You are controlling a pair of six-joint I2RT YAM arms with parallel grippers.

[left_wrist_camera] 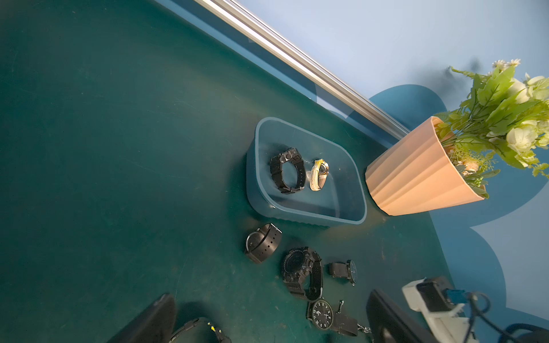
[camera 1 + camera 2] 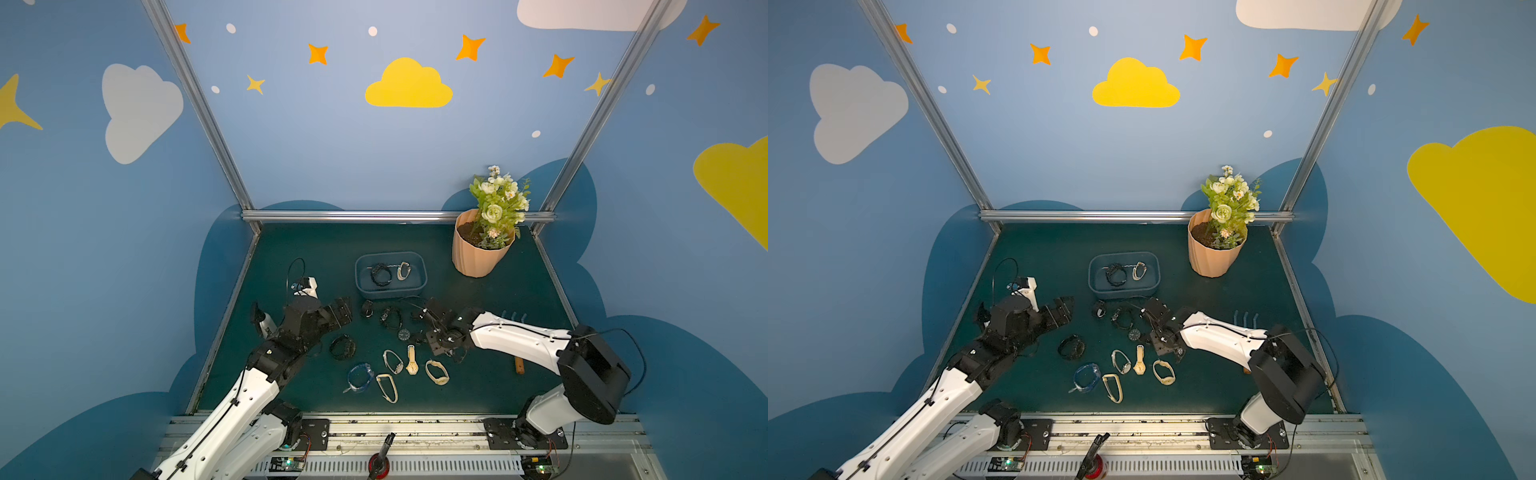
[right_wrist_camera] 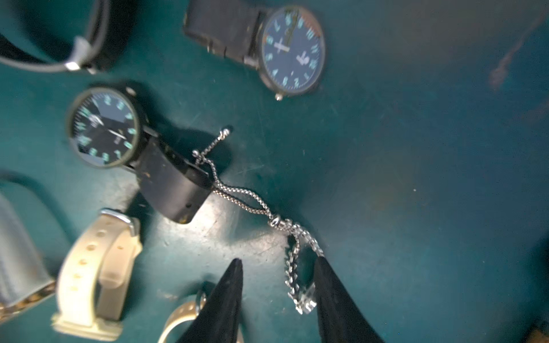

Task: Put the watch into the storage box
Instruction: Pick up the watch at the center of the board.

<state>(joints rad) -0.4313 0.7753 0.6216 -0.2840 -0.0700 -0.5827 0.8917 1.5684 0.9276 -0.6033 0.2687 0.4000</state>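
Observation:
The blue-grey storage box (image 2: 362, 287) (image 2: 1095, 286) (image 1: 255, 190) sits mid-table and holds a black watch (image 2: 381, 274) and a cream watch (image 2: 403, 270). Several more watches lie on the green mat in front of it. My right gripper (image 2: 424, 330) (image 3: 277, 260) is low over the mat and open. A silver chain-band watch (image 3: 292, 267) lies between its fingers, against one fingertip (image 3: 322, 267). A black round-dial watch (image 3: 104, 127) lies just beyond. My left gripper (image 2: 343, 316) (image 1: 270, 297) hovers wide open and holds nothing, left of the black watches.
A ribbed peach flowerpot (image 2: 478, 253) with flowers stands at the back right, beside the box. Cream-strapped watches (image 2: 411, 359) and a clear blue one (image 2: 359, 376) lie near the front. A small wooden handle (image 2: 519, 365) lies under the right arm. Metal rails edge the mat.

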